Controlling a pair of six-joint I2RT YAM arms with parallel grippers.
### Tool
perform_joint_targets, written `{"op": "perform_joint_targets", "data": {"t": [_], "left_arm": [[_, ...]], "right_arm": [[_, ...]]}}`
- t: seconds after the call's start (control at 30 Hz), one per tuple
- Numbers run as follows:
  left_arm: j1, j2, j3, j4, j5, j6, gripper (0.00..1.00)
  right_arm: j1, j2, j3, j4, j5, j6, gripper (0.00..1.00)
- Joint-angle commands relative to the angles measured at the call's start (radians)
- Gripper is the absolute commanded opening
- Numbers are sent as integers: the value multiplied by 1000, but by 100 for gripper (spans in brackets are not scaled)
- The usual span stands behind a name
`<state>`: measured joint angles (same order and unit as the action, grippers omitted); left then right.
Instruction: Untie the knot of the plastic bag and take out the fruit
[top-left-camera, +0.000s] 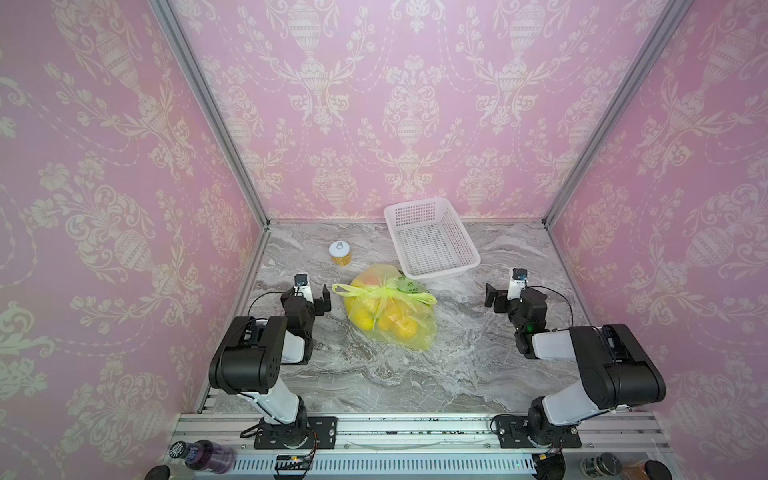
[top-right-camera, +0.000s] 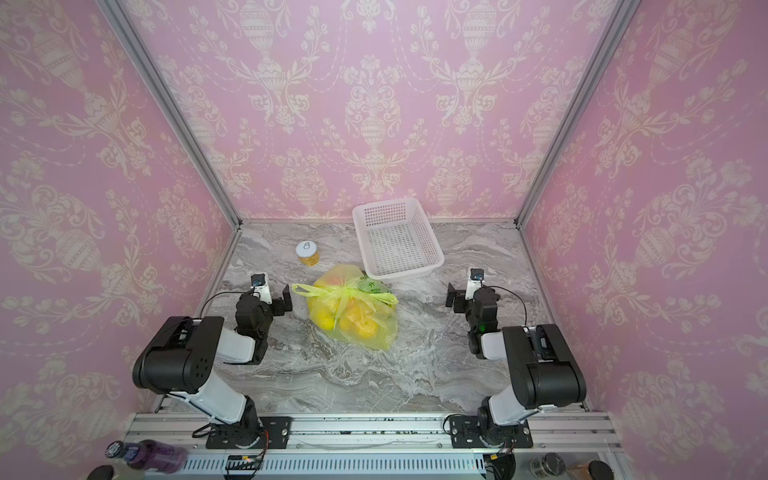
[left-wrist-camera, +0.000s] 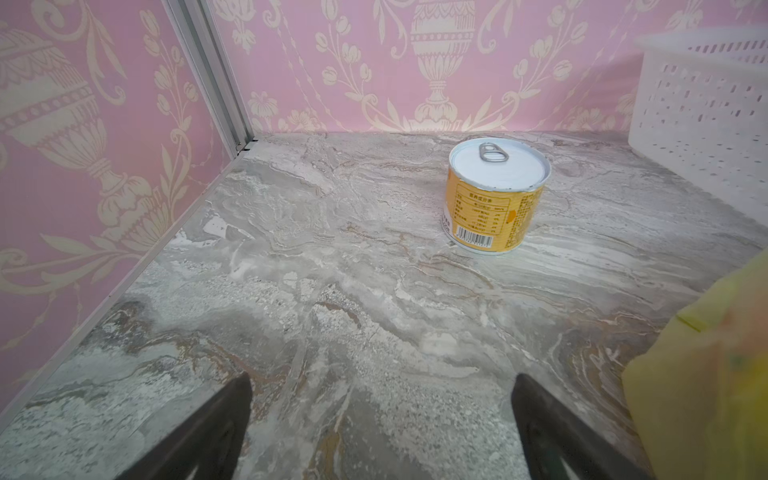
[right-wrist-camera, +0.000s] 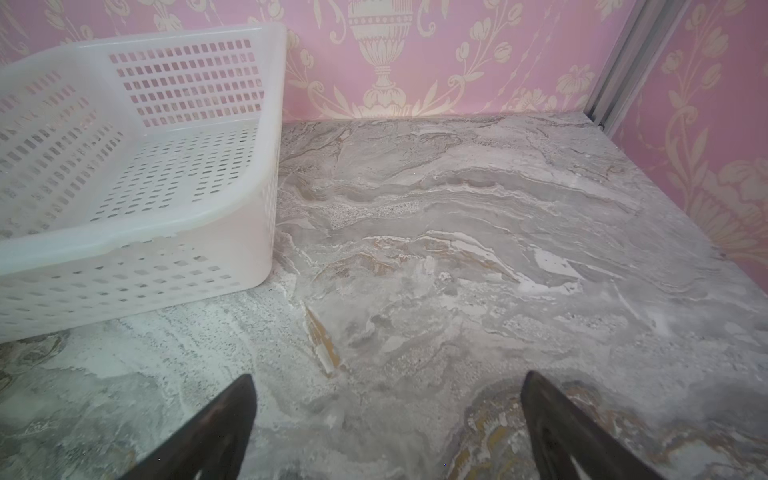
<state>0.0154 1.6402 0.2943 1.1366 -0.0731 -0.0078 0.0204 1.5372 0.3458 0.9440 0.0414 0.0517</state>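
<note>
Rail (top-left-camera: 395, 427), open marble (top-left-camera: 415, 374), plastic bag (top-left-camera: 388, 309)

bag (top-left-camera: 415, 332): thin translucent plastic, crinkled, shiny | basket (top-left-camera: 442, 272): white perforated plastic, matt | can (left-wrist-camera: 494, 199): smooth white lid, glossy printed label | bench (top-left-camera: 415, 374): grey marble-look, smooth

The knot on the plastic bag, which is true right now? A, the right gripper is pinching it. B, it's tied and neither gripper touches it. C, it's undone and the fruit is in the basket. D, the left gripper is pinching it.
B: the knot is a tied bunch atop the plastic bag with the fruit inside, and the left gripper and right gripper show open jaws over bare tabletop.
</note>
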Motion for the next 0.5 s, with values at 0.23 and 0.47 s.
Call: {"op": "perform_joint_targets", "data": {"t": [0.23, 0.47], "left_arm": [[-8, 3, 15, -22, -38, 5, 99], [-8, 3, 16, -23, -38, 5, 99]], "right_arm": [[4, -1, 13, -1, -1, -13, 100], [4, 2, 16, -7, 3, -12, 100]]}}
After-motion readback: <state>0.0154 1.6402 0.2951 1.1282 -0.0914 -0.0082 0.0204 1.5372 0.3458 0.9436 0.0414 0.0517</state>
